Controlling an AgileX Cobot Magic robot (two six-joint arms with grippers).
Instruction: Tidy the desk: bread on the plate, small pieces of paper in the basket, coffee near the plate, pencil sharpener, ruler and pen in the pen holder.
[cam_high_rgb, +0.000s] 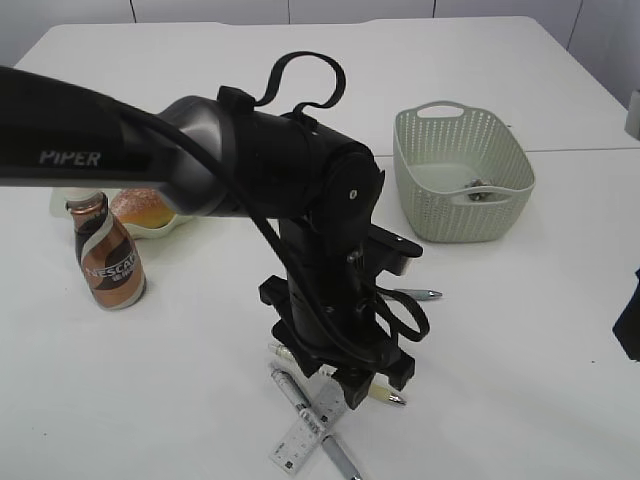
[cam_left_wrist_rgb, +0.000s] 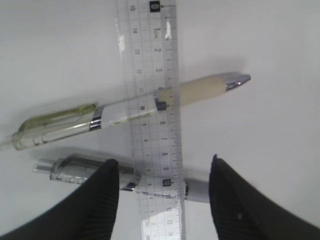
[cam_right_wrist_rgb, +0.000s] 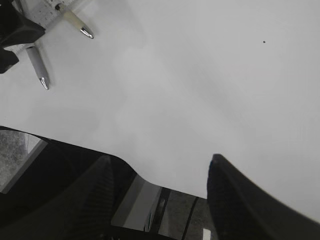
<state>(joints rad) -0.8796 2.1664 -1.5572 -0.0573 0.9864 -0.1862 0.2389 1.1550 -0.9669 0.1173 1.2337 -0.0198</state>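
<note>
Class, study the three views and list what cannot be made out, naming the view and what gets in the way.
- Exterior view: the left arm hides parts of the ruler and pens.
- Exterior view: the bread and its plate are half covered by that arm.
- Exterior view: the item inside the basket is too small to identify.
- Left wrist view: the ruler runs off the top and bottom edges.

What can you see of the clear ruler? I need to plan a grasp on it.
The clear plastic ruler is a flat, see-through strip with printed black numbers and tick marks. It lies flat on the white table, crossing over two pens: the cream-grip pen and the grey-grip pen. The left gripper hangs above it, jaws open either side.
</note>
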